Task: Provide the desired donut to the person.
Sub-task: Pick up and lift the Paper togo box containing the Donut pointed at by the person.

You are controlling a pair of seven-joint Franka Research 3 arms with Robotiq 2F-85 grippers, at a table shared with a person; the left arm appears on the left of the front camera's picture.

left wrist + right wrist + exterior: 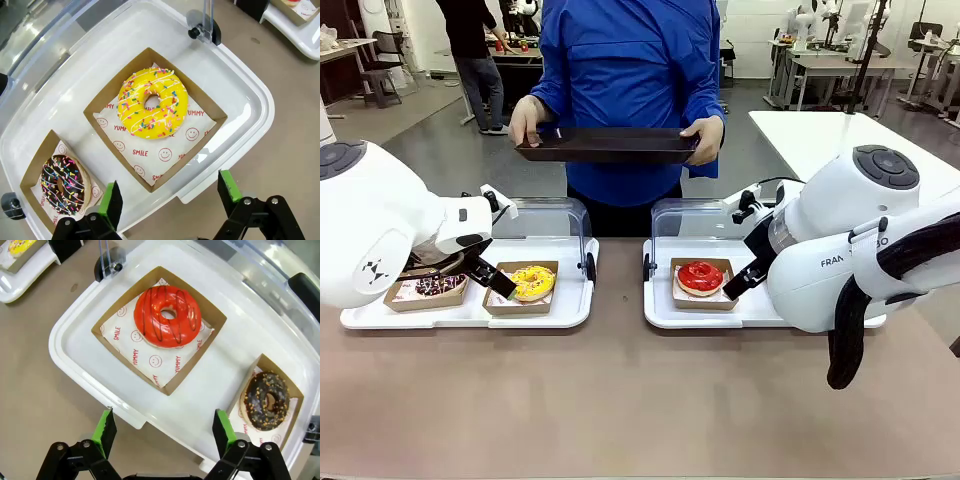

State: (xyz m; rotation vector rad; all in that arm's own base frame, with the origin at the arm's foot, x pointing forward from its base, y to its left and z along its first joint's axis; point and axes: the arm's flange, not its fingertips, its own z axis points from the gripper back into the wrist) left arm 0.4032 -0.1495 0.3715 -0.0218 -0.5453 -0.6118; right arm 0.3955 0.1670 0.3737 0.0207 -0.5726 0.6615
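Dark tray (610,148) in the person's (620,90) hands; nearer us, our left gripper (170,189) and right gripper (165,421) hang open by the donuts (152,102).

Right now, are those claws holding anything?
No: the left gripper and right gripper are open, empty. Only the person's hands hold a dark tray, by its ends.

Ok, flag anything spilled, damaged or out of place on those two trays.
Nothing stands out. The yellow donut, sprinkled chocolate donut, red donut and nut-topped chocolate donut each sit whole in their own paper-lined boxes, inside the white trays, with no crumbs or icing spilled.
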